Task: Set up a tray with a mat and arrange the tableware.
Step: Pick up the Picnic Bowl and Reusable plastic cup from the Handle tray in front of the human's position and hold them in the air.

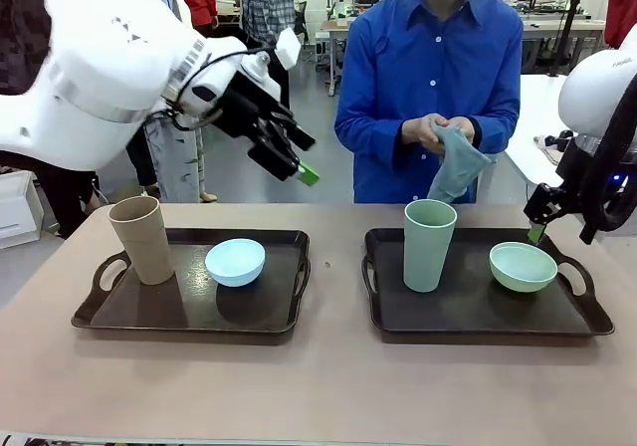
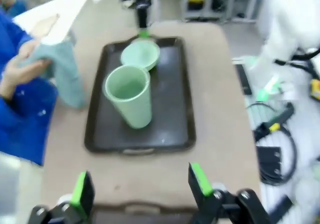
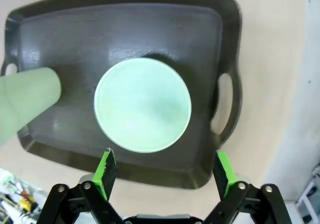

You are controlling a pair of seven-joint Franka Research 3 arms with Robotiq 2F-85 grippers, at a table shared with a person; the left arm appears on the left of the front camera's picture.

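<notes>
Two open, empty claws: my left claw [image 1: 299, 155] hangs raised between the two trays, my right claw [image 3: 165, 166] above the pale green bowl [image 3: 142, 105], whose pickup, I judge, calls next for descent astride its rim.

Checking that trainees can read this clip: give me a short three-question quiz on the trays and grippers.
1. Fill in: the left gripper and the right gripper both stand ____.
2. True or false: the tall tan handleless cup and the small light blue round bowl share one dark handled tray.
3. What holds the grey-green cloth? A: a gripper. B: the person's hands. C: the pale green cup.
Key: 1 open; 2 true; 3 B.
</notes>
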